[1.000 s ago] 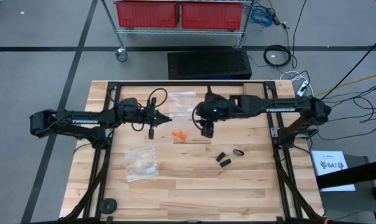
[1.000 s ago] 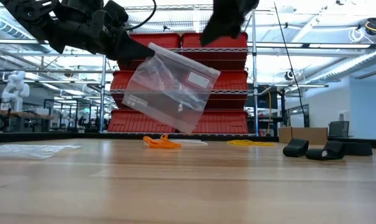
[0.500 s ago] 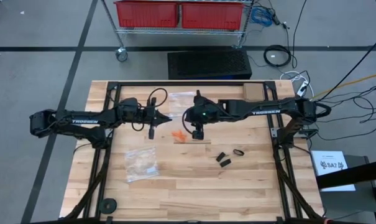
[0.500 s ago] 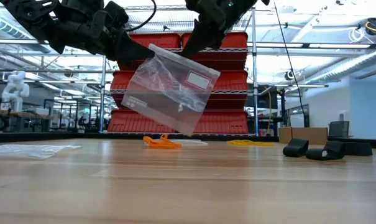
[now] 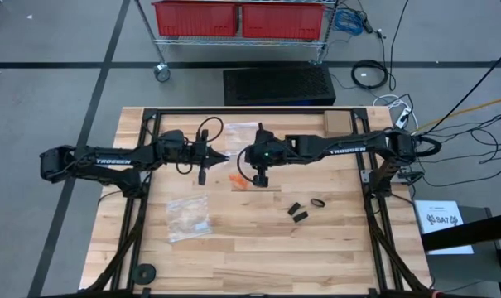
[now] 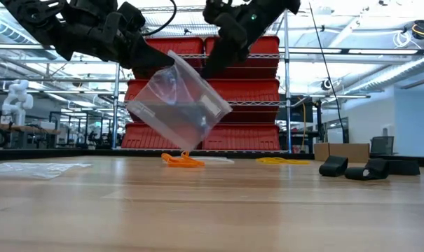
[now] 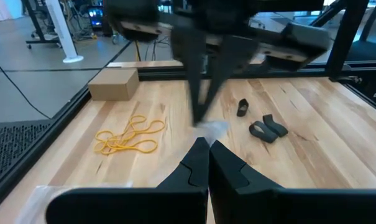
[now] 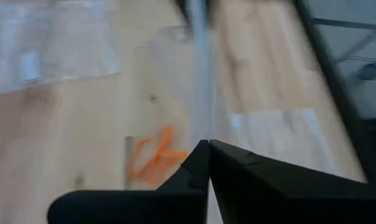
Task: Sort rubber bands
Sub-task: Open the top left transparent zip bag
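Item: clear zip bag (image 6: 178, 105), hanging tilted above the table (image 5: 258, 240), pinched at its upper edge from two sides. The left gripper (image 6: 171, 61) is pressing its fingers together on the bag's upper corner; the right gripper (image 6: 210, 66) is pinching the same edge just beside it, fingers likewise squeezed tight on the plastic. In the high view the two claws are meeting tip toward tip over the far middle of the table, left gripper (image 5: 224, 156), right gripper (image 5: 244, 157).

Item: orange rubber bands (image 5: 241, 180), lying in a small heap on the wood directly below the right gripper and just beneath the bag's lower corner; also showing as (image 6: 181, 160) and (image 8: 154, 155).

Item: black rubber bands (image 5: 304, 209), lying near one another, well apart from both claws toward the right arm's side.

Item: yellow rubber bands (image 7: 128, 137), lying loose beyond the grippers beside a cardboard box (image 7: 113, 84).

Item: second clear zip bag (image 5: 188, 217), lying flat, nearer than the left gripper.
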Motion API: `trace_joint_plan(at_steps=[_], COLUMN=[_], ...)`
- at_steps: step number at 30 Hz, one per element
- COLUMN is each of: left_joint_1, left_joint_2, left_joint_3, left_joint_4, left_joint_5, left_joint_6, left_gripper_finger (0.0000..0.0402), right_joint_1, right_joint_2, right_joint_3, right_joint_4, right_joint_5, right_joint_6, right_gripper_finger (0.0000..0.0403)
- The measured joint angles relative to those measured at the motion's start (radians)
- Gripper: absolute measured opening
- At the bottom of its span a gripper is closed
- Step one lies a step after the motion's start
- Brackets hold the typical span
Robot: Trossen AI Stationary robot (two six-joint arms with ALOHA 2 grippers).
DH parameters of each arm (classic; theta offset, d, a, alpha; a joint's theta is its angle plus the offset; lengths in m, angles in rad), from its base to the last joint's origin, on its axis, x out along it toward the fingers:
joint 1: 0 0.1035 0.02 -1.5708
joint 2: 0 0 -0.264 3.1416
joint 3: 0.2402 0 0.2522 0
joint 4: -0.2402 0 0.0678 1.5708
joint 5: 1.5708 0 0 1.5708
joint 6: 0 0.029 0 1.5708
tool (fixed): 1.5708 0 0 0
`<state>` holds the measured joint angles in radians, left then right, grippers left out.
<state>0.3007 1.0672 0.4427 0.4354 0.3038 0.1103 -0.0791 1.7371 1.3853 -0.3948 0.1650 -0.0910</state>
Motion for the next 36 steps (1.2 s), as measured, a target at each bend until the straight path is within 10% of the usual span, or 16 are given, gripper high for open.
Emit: trace_joint_plan(at_steps=[36], left_joint_1=[-0.015], left_joint_2=[0.000], left_joint_3=[0.000], left_joint_4=[-0.023], left_joint_5=[-0.035], left_joint_6=[-0.026], left_gripper_finger=[0.0000], right_joint_1=[0.032], right_joint_2=[-0.038], right_joint_3=[0.001], right_joint_4=[0.011], right_joint_5=[0.044], right_joint_6=[-0.030], right_gripper_finger=[0.0000])
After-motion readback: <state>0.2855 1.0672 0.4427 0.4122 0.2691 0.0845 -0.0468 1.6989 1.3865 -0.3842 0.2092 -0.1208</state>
